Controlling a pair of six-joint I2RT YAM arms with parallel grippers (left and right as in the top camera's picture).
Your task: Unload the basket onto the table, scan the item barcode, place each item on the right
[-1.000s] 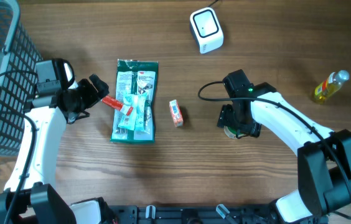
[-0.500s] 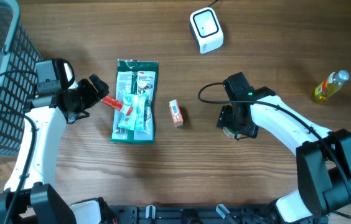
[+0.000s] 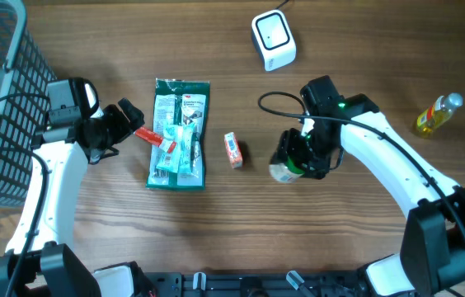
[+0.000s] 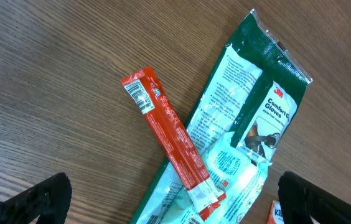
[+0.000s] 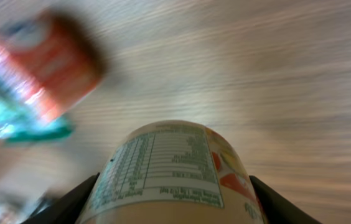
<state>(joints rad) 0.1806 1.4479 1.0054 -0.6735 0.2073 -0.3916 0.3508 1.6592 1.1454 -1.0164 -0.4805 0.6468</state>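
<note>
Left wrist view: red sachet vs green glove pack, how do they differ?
The red sachet is a narrow stick; the green glove pack is a wide flat bag. The sachet runs upper-left to lower-right, and the pack crosses it the other way. The sachet's lower end lies on top, with the pack beneath. Both lie flat.

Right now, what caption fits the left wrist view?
Red sachet lying across a green glove pack on the wooden table.

Two packets [image 3: 180, 107] [image 3: 154, 138], two containers [image 3: 282, 171] [image 3: 437, 115], box [image 3: 232, 149], scanner [image 3: 273, 39], basket [image 3: 2, 124]
</note>
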